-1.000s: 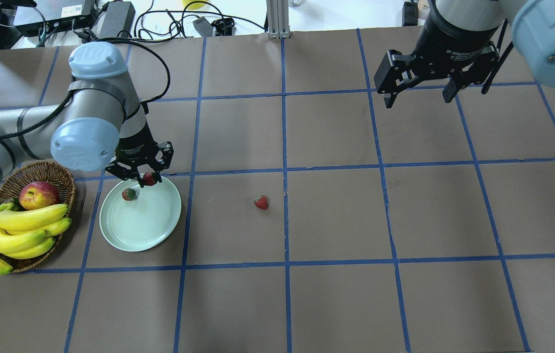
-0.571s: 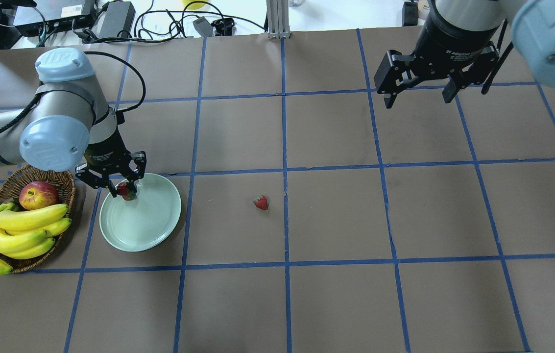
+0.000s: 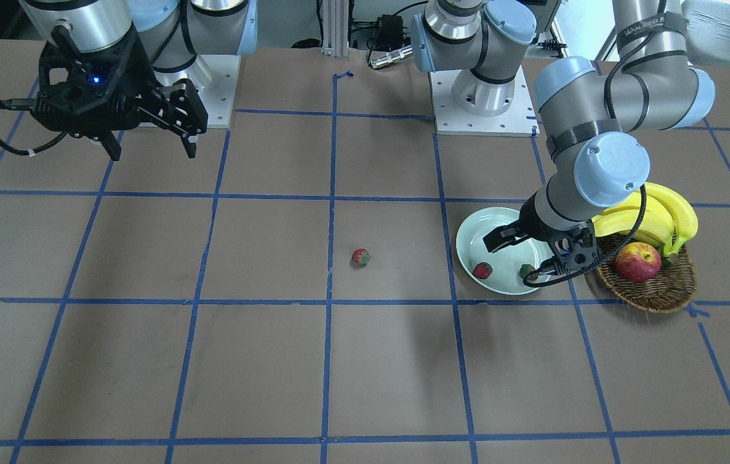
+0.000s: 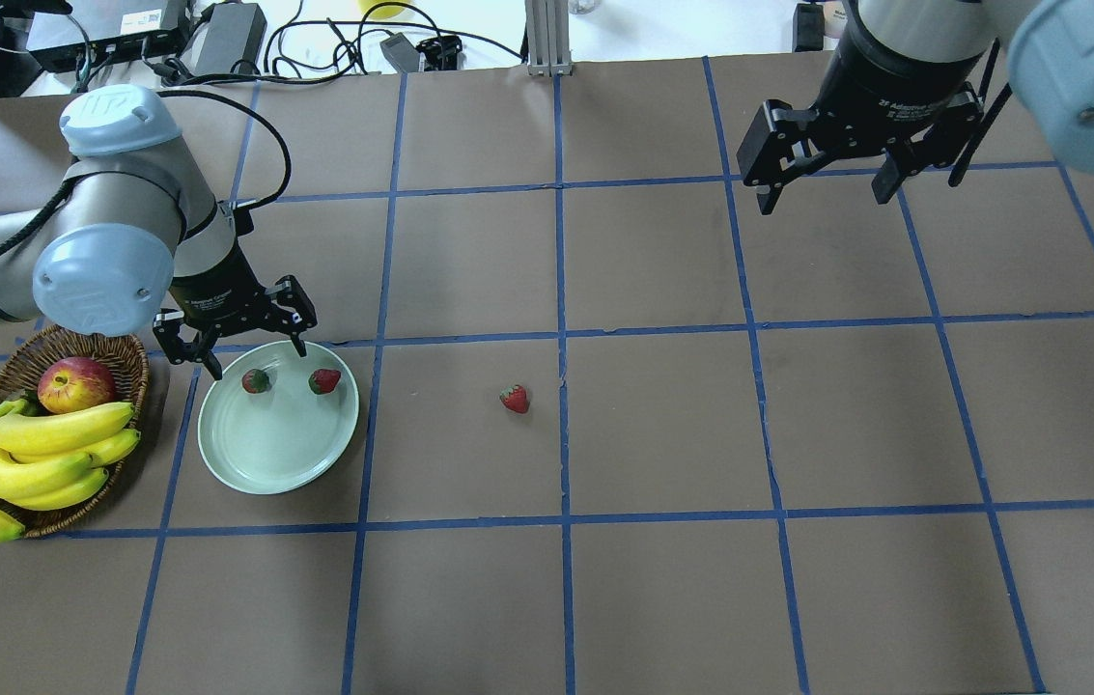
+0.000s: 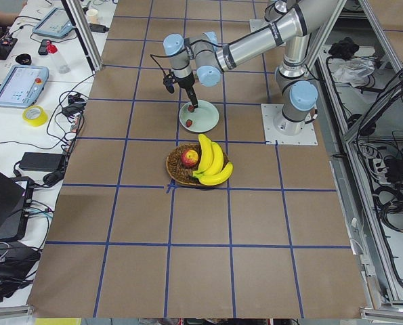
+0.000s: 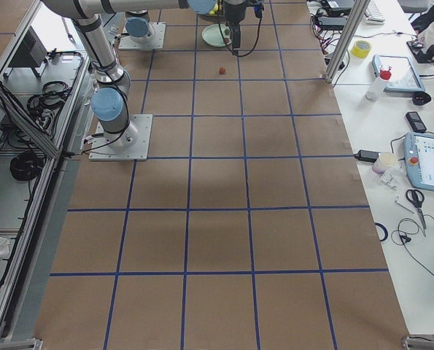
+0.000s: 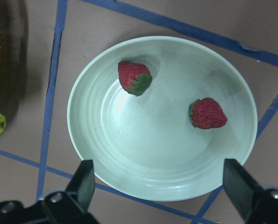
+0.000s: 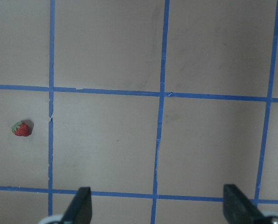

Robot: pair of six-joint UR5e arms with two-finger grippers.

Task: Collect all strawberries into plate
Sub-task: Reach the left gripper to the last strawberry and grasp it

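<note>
Strawberries point(image 4: 255, 381) lie two in the plate point(image 4: 276, 454), just under the left gripper point(image 4: 257, 363), whose jaws stand wide and empty at the plate's upper rim (lower left of the overhead view). A third strawberry point(image 4: 514, 398) lies on the table point(image 4: 662, 434) near the frame's centre, well apart. The right gripper point(image 4: 826, 201) hangs wide at the upper right. I judge the berries light, soft and easily bruised: hold gently across the red body. Their undersides are hidden.
</note>
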